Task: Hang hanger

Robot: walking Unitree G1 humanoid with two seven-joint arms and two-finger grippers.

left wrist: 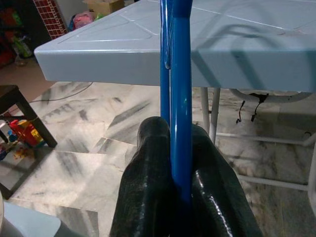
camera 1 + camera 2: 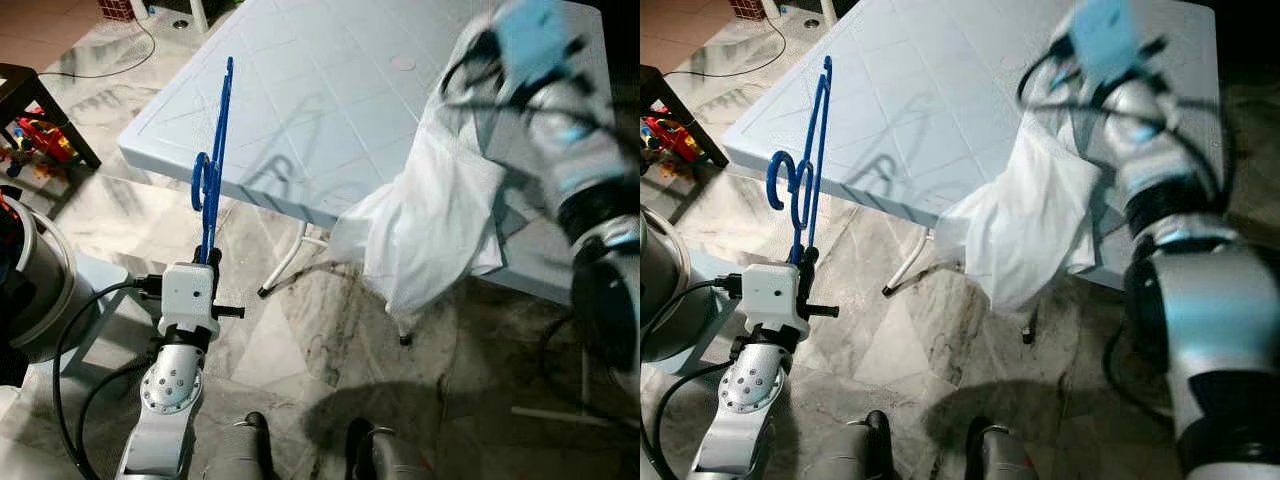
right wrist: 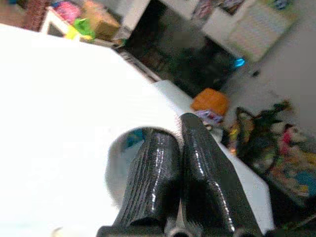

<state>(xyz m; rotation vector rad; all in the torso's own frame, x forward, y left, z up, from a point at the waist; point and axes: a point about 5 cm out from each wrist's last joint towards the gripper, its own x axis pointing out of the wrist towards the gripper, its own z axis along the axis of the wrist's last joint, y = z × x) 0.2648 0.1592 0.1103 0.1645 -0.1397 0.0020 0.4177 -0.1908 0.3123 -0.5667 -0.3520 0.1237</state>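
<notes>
Glossy blue plastic hanger [image 2: 212, 170], matt embossed plastic table [image 2: 330, 100], crumpled white cloth [image 2: 440, 220].

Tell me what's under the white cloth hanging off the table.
The cloth drapes over the table edge, covering it there. Below it a table leg stands on marble floor. The right gripper pinches its top; what it hides is unseen.

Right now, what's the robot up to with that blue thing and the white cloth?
The left gripper has its jaws shut on a blue hanger, holding it upright beside the near corner of the pale blue table. The right gripper, jaws closed, is raised over the table's edge, lifting a white garment that drapes down off that edge. The garment is not on the hanger yet; the two are apart.
</notes>
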